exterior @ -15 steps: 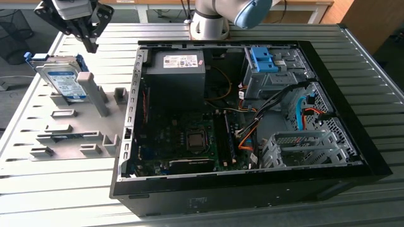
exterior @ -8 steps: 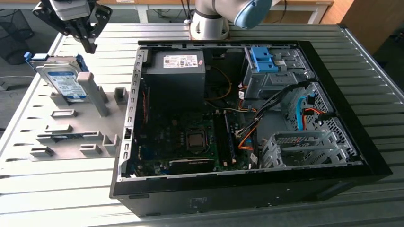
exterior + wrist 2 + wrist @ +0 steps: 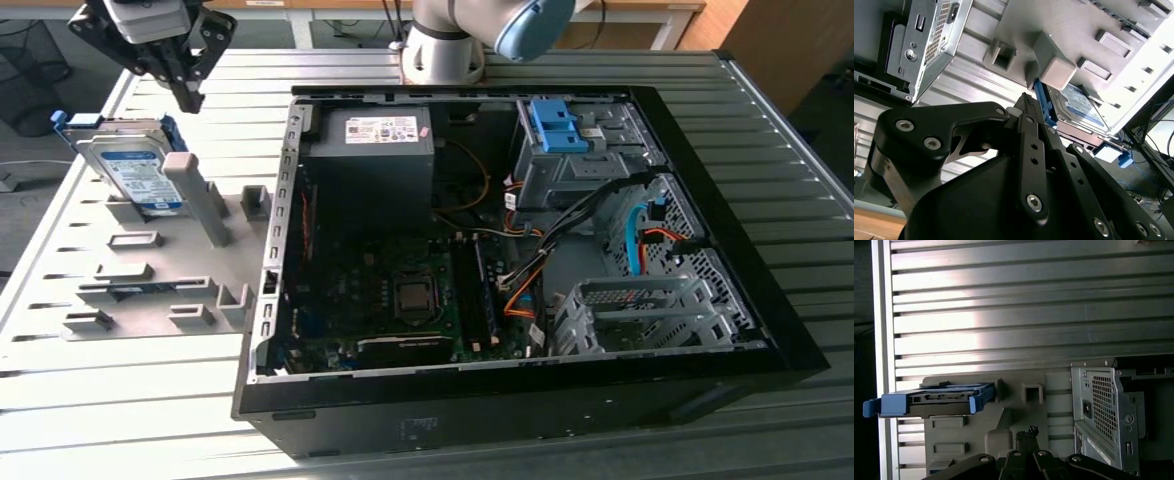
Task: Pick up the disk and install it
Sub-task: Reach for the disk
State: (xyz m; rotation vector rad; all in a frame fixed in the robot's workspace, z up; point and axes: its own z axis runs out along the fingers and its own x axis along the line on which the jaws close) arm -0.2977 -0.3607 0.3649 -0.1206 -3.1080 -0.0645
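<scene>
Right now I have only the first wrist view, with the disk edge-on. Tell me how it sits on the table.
Observer: In the exterior view the disk stands tilted in a grey fixture, label face showing, at the exterior view's left of the open computer case.
Operator: Give me the gripper's place.
Observer: The gripper hangs above the disk's top edge, apart from it, jaws shut on nothing.
Operator: Report the case's inside.
Observer: A bare blue bracket sits atop a drive cage there.
</scene>
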